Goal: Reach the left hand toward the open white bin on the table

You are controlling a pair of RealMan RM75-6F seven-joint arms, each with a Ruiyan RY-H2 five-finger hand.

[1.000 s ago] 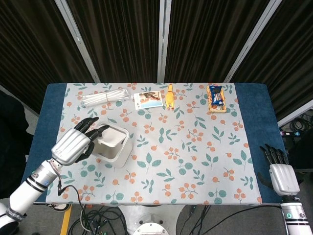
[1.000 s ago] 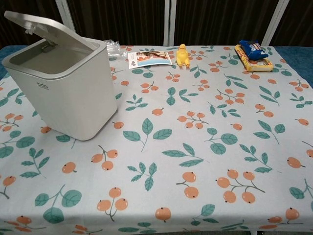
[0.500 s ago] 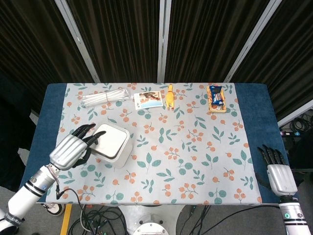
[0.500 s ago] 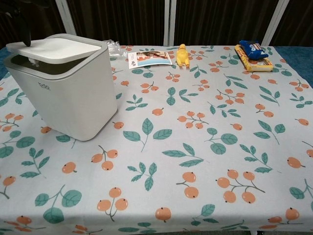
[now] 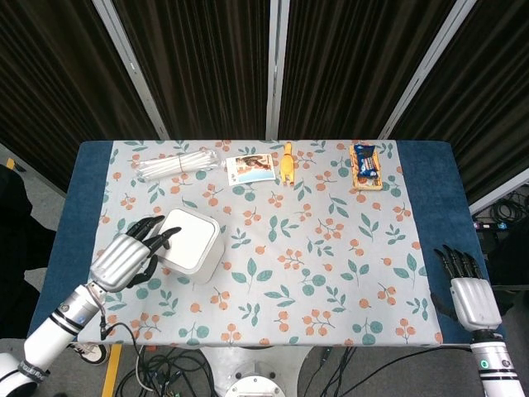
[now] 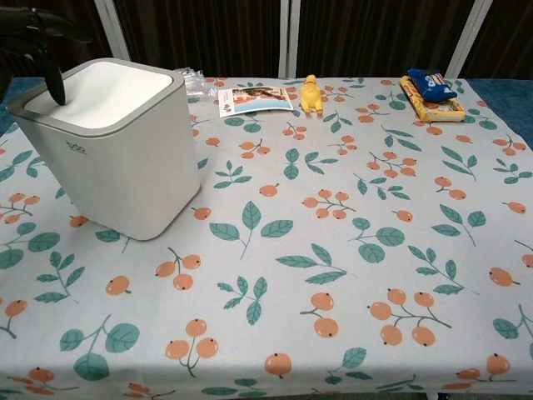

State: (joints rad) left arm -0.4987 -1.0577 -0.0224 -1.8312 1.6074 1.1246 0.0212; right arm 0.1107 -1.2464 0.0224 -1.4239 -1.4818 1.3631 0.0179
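The white bin (image 5: 192,244) stands on the left half of the table, its lid lying flat and closed on top (image 6: 104,87). My left hand (image 5: 126,260) is at the bin's left side, with its dark fingertips (image 5: 165,240) resting on the left edge of the lid; it holds nothing. In the chest view only those fingertips (image 6: 52,79) show, at the lid's far left corner. My right hand (image 5: 473,298) hangs off the table's front right corner, fingers straight and apart, holding nothing.
Along the far edge lie a bundle of clear wrapped straws (image 5: 175,165), a picture card (image 5: 250,169), a yellow rubber chicken (image 5: 287,163) and a blue snack packet on an orange box (image 5: 366,166). The flowered cloth (image 5: 331,248) covers the table.
The bin's lid has gone from raised to flat and closed. My left hand followed it down and slid slightly toward the table's front; its fingertips now rest on the lid.
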